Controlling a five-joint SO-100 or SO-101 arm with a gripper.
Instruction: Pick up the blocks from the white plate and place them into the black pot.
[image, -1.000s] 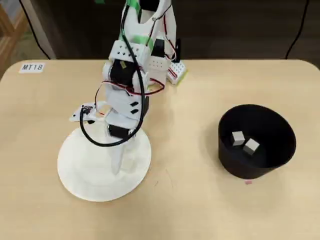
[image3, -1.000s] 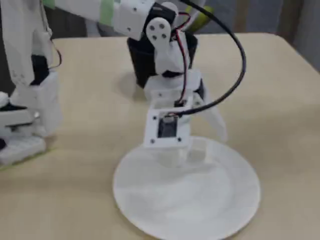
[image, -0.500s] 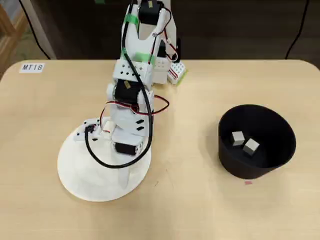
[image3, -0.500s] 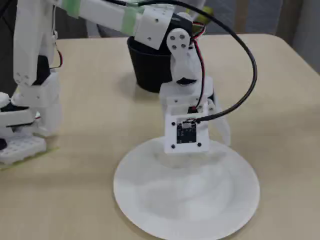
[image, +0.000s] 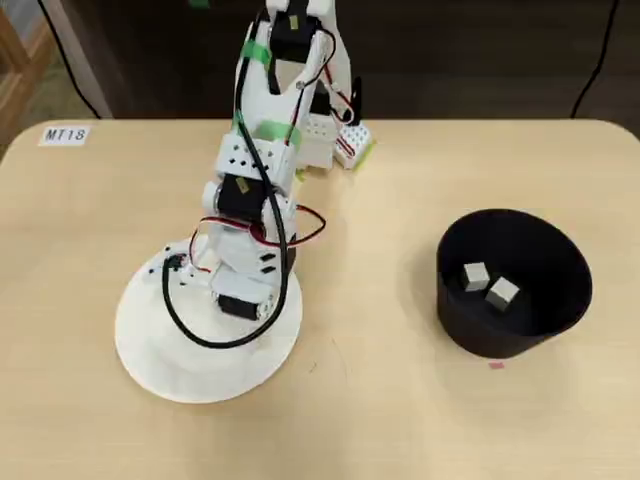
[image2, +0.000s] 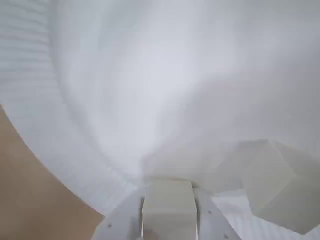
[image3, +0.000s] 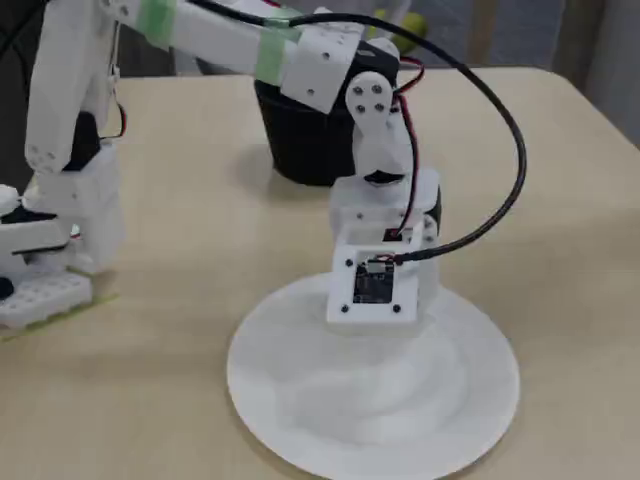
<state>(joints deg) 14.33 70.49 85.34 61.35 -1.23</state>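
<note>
In the wrist view my gripper (image2: 168, 222) is low over the white plate (image2: 150, 75) and shut on a pale block (image2: 167, 207) that fits snugly between both fingers. A second pale block (image2: 272, 187) lies on the plate just to the right of it. In the overhead view the arm's wrist (image: 243, 290) covers the gripper and both of these blocks above the plate (image: 160, 350). The black pot (image: 515, 335) stands at the right, with two blocks (image: 476, 275) (image: 503, 292) inside. In the fixed view the wrist (image3: 375, 285) hangs over the plate (image3: 400, 420), and the pot (image3: 300, 150) stands behind it.
The arm's base (image: 330, 140) is at the table's far edge, and in the fixed view the base (image3: 50, 250) is at the left. A label reading MT18 (image: 65, 134) sits at the far left corner. A small pink mark (image: 496, 365) lies in front of the pot.
The wrist has swung forward and down over the plate. The open finger that showed in the overhead view a second ago is now hidden under the wrist.
</note>
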